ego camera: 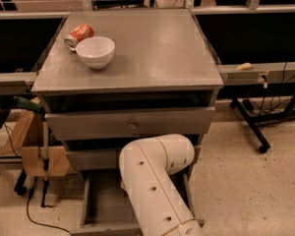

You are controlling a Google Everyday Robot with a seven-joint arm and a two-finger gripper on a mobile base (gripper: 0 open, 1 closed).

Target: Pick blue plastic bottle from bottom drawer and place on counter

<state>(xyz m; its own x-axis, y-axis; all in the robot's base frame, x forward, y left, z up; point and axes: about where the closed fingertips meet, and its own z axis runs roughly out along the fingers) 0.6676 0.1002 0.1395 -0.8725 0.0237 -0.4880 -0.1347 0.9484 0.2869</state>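
Note:
The bottom drawer (102,206) is pulled open at the foot of the grey cabinet, and a bare strip of its grey floor shows on the left. My white arm (155,186) bends down over the drawer and covers most of it. The gripper is hidden behind the arm, low inside the drawer. The blue plastic bottle is hidden too. The counter (157,53) is the cabinet's flat grey top.
An orange-red soda can (79,34) lies on its side at the counter's back left, beside a white bowl (95,51). The two upper drawers (130,124) stand slightly ajar. A brown cardboard box (32,146) and cables sit left of the cabinet, a black wheeled stand (250,124) right.

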